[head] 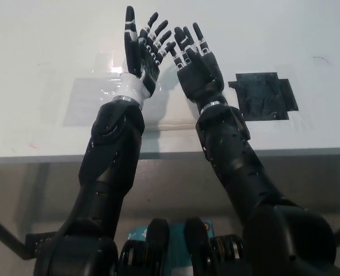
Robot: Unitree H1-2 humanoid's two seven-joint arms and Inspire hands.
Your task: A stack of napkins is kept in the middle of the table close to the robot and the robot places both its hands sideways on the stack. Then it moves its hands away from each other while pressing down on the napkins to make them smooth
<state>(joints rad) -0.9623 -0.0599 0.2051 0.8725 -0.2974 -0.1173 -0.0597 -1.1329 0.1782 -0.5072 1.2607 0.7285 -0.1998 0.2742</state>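
head view: both open hands, left hand and right hand, side by side above napkins

I note glossy black segmented forearms on both sides. Left hand: black fingers banded white, white wrist cuff. Right hand: black, silver wrist ring.

Both hands side by side, seemingly over napkins.

- The table is white and fills the top of the picture.
- A flat, pale stack of napkins lies on it, near the front edge.
- A dark square patch lies flat to the right.
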